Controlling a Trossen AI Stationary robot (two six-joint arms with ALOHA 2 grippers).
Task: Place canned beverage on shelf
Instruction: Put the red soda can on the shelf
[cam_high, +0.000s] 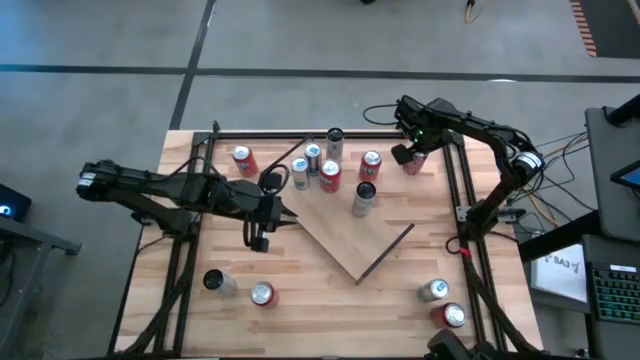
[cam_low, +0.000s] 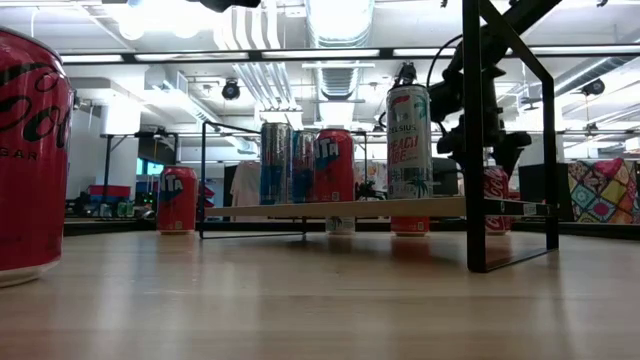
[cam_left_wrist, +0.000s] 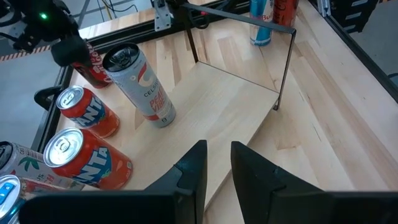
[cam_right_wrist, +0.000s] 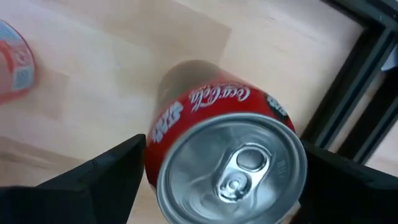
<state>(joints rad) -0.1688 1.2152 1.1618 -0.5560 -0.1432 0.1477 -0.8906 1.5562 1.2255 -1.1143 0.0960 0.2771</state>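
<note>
Your red Coca-Cola can (cam_right_wrist: 224, 155) stands on the worktop (cam_high: 300, 290) at 2 o'clock, just off the shelf (cam_high: 350, 235). Your right end effector (cam_high: 412, 153) straddles it, fingers spread wide, not clamped. Left end effector (cam_left_wrist: 216, 163) sits nearly closed and empty at the shelf's 9 o'clock edge.

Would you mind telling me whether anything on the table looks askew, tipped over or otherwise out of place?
No can looks tipped or spilled. The one oddity is the shelf: it lies rotated diagonally, one corner pointing toward the table's near edge, out of line with the table frame. Several cans stand on the tabletop, off the shelf.
</note>
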